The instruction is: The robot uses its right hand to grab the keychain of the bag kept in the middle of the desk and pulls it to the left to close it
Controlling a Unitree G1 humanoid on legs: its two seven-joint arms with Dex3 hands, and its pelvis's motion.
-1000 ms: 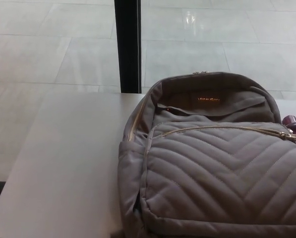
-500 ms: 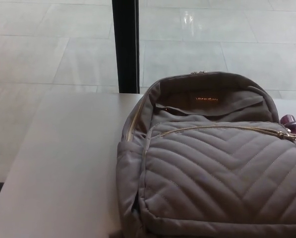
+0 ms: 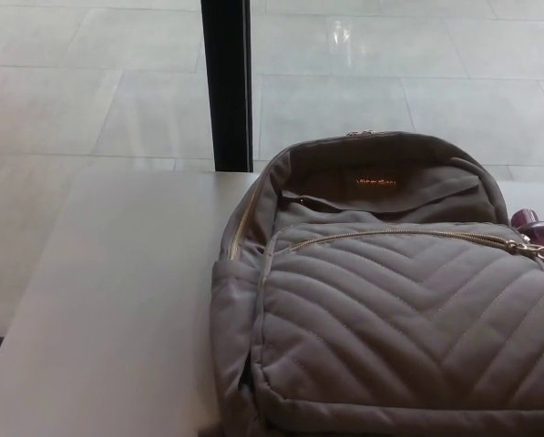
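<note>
A grey quilted backpack [image 3: 390, 309] lies on the white desk [image 3: 117, 309], its top toward the far edge. Its main compartment is zipped shut, with a small orange label [image 3: 376, 181] on the outer front panel. A gold zipper [image 3: 390, 235] runs across the front pocket to a pull at the right end [image 3: 524, 246]. Hanging from that pull is a keychain with purple pieces [image 3: 543, 232], at the picture's right edge and partly cut off. Neither robot hand shows.
A black vertical post [image 3: 227, 86] stands behind the desk's far edge, just left of the bag. Beyond it lies a pale tiled floor [image 3: 89, 91]. The desk's left edge runs diagonally at the lower left.
The whole picture has shifted slightly left and down, so the camera moved. The bag and keychain lie as before.
</note>
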